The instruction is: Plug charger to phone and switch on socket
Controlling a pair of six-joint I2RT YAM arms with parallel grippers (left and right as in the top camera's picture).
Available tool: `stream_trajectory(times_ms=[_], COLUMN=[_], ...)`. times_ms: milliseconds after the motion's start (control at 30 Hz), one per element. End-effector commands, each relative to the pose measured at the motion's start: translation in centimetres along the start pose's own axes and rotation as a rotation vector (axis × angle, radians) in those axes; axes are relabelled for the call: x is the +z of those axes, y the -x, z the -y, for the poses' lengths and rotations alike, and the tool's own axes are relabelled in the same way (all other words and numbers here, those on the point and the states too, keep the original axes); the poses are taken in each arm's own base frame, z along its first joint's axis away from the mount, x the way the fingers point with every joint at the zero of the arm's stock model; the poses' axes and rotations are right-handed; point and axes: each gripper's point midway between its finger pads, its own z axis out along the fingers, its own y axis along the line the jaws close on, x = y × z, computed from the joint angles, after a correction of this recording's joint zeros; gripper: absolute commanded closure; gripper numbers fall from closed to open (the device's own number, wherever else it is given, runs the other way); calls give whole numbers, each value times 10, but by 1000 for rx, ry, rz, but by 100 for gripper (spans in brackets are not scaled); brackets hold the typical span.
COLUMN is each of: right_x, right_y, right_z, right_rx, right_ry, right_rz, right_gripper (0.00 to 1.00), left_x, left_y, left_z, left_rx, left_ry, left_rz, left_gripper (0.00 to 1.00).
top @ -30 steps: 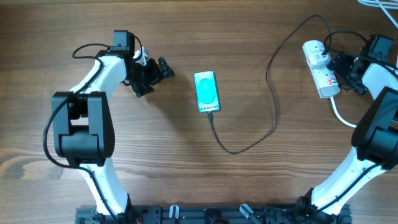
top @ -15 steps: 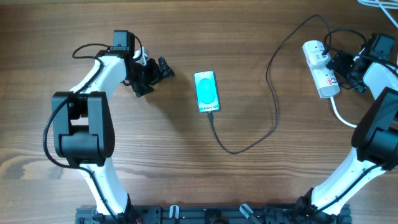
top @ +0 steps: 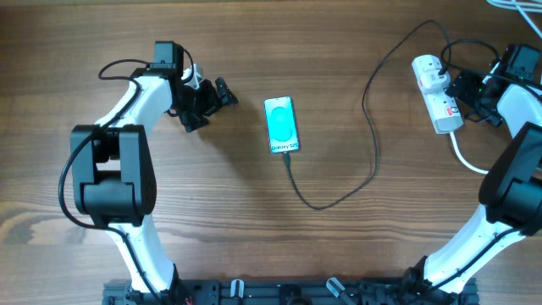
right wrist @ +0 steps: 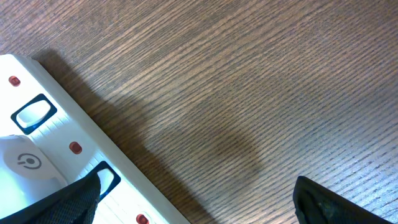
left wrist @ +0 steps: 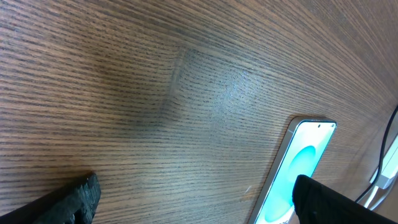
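At far left, left gripper (top: 210,106) sat open and empty, well apart from phone (top: 282,124) at mid-table. Charger (top: 369,119) met the phone's lower edge, apparently seated, and looped right to socket (top: 434,95). Right gripper (top: 468,89), fingers spread and empty, was just beside it. Judgement: press rocker switch (right wrist: 32,112) squarely with one fingertip, without shoving the strip.

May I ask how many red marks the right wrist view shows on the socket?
3 red marks: one at the socket's upper-left end, one midway, one at the bottom edge; others may be hidden.
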Motion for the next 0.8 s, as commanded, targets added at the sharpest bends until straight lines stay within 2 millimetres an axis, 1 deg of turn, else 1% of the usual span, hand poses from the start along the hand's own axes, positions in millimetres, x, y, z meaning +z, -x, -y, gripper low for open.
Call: stream_trajectory(times_ms=[0,100,300,667,767], right_x=[9,9,16,24,23], right_y=[-1,-2,-14,-19,-19], right_z=[1,1,4,4,-13], right_rx=[-18,-19,-17,-17,-18], right_ry=[-16,-16,-20,-20,82], right_rz=[-10,-14,-32,-41,-45], right_gripper=[0,0,0,0,0], left_x=[4,4,4,4,4], left_y=[-2,-2,-2,-2,-2], left_z=[-10,-10,-10,-10,-10], left_rx=[-13,-13,-13,-13,-13], left_ry=[23,23,23,23,23], left_rz=[-11,-11,-11,-11,-11], left_gripper=[0,0,0,0,0])
